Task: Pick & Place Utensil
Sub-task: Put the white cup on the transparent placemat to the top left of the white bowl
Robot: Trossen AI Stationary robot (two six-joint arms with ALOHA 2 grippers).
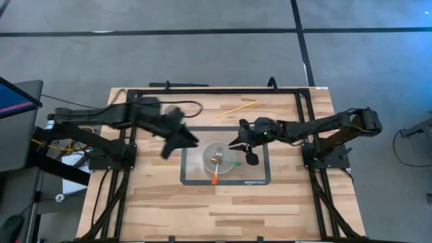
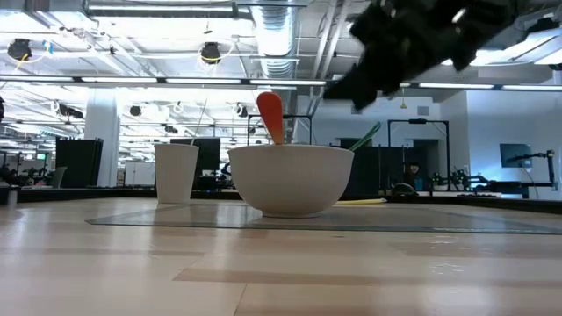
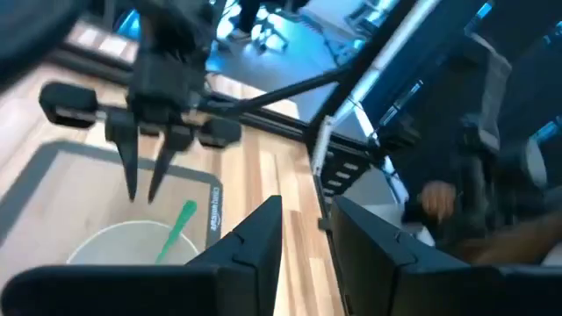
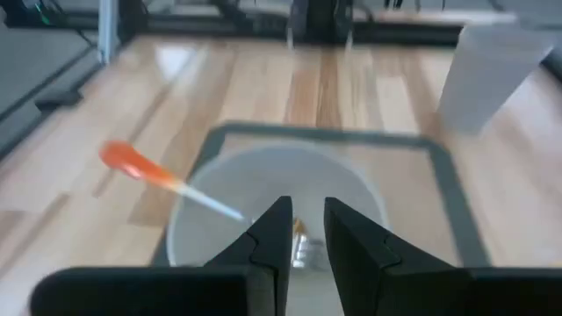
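A white bowl stands on a grey mat. Two utensils lean in it: an orange-handled one over the near rim and a green-handled one toward the right. My right gripper hovers above the bowl's right rim, fingers pointing slightly down. It is open by a narrow gap and holds nothing. My left gripper is open and empty above the mat's left far corner. A white cup stands left of the bowl; in the high view my left arm hides it.
A thin yellow stick lies on the wood beyond the mat. A black frame runs along the table's far edge and down both sides. Bare wood lies toward the near edge.
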